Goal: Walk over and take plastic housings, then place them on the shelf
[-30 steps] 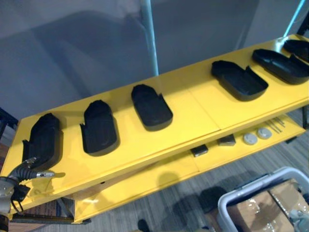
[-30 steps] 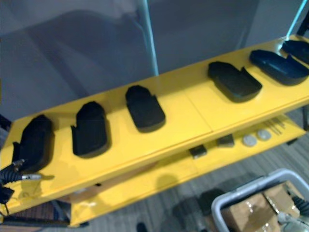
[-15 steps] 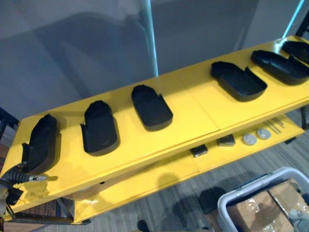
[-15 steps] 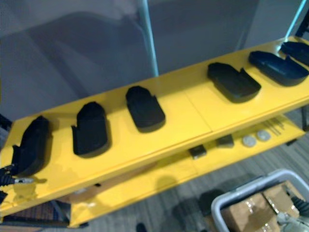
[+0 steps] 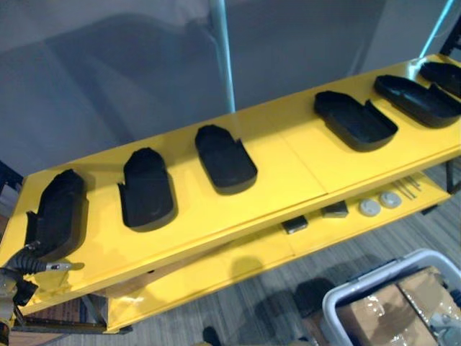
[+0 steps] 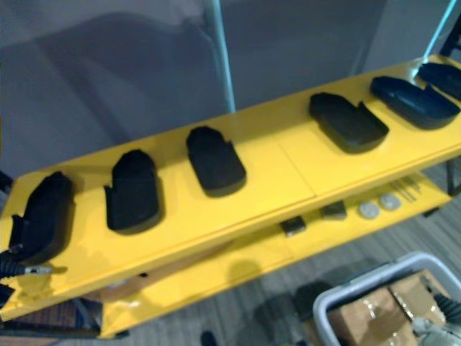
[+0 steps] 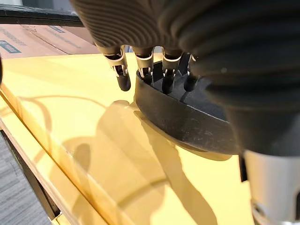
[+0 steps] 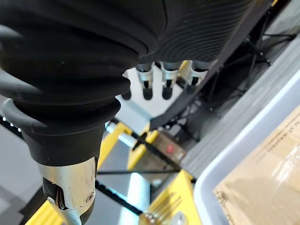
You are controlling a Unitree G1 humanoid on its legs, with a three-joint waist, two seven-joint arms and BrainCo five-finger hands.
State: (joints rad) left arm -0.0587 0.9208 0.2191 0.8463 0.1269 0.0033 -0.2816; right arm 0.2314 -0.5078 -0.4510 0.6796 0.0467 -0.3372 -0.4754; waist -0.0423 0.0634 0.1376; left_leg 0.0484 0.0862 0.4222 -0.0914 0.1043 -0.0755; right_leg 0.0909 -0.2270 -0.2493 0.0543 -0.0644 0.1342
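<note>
Several black plastic housings lie in a row on the yellow shelf's top tier (image 5: 288, 166). The leftmost housing (image 5: 57, 213) sits by the shelf's left end, then a second (image 5: 146, 189) and a third (image 5: 225, 158). More housings (image 5: 354, 119) lie towards the right end. In the left wrist view my left hand (image 7: 123, 77) hangs with straight fingers over the near end of a housing (image 7: 187, 122), open and gripping nothing. My right hand (image 8: 147, 86) is open too, its fingers hanging free and holding nothing.
A lower yellow tier (image 5: 245, 263) carries a small black block (image 5: 296, 225), a grey block (image 5: 335, 210) and two round discs (image 5: 369, 207). A white bin (image 5: 338, 303) with cardboard boxes stands on the floor at lower right. A pale blue post (image 5: 222, 50) rises behind the shelf.
My left arm has sunk a little towards the lower left corner, away from the leftmost housing. The leftmost housing has shifted a little to the left; the others lie as before.
</note>
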